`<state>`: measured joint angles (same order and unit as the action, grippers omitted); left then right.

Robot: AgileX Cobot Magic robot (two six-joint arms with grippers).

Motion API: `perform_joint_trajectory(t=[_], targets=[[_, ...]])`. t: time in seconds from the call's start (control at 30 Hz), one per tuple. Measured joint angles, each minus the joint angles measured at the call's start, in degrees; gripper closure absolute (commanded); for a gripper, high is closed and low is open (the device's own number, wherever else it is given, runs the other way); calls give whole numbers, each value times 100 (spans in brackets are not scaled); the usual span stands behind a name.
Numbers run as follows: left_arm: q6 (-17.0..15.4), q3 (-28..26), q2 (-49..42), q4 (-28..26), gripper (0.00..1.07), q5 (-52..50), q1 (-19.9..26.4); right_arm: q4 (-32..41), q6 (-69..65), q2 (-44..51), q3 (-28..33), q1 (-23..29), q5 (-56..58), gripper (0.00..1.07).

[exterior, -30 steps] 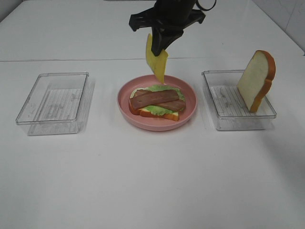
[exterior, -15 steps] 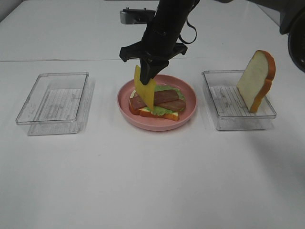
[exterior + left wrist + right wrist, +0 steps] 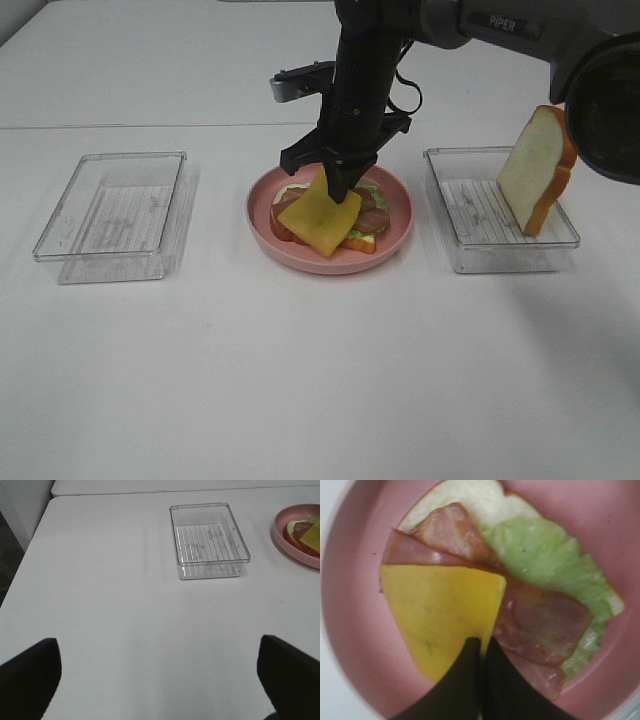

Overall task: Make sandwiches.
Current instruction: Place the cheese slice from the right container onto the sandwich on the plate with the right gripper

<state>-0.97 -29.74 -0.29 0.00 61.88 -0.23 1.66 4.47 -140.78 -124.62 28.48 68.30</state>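
The open sandwich (image 3: 362,225) lies on the round pink plate (image 3: 397,222): a bread slice, green lettuce (image 3: 545,560) and bacon strips (image 3: 540,625). My right gripper (image 3: 337,186) reaches down over the plate, shut on one corner of the yellow cheese slice (image 3: 318,221). The cheese rests on the stack's front left, overhanging the plate floor. In the right wrist view the fingertips (image 3: 470,652) pinch the cheese (image 3: 440,610) edge. A second bread slice (image 3: 538,165) stands on edge in the right clear tray (image 3: 480,250). My left gripper (image 3: 160,690) is open above bare table.
An empty clear tray (image 3: 110,212) sits left of the plate and also shows in the left wrist view (image 3: 207,540). The plate's rim (image 3: 287,535) shows at that view's edge. The white table's left edge (image 3: 30,545) drops off to a dark floor.
My right gripper has come straight down with the cheese. The slice hung upright above the plate and now lies tilted on the bacon.
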Motion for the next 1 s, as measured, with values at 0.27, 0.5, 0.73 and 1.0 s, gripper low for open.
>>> perform_joint_trajectory(t=[0.27,0.5,0.73,1.0], targets=[[0,0,0,0,7,0,0,-223,-103,0,0,0,-372,107],[0,0,0,0,7,0,0,-355,-103,0,0,0,-430,107],[0,0,0,0,7,0,0,-407,-103,0,0,0,-350,30],[0,0,0,0,7,0,0,-567,-120,6,0,0,-132,8]])
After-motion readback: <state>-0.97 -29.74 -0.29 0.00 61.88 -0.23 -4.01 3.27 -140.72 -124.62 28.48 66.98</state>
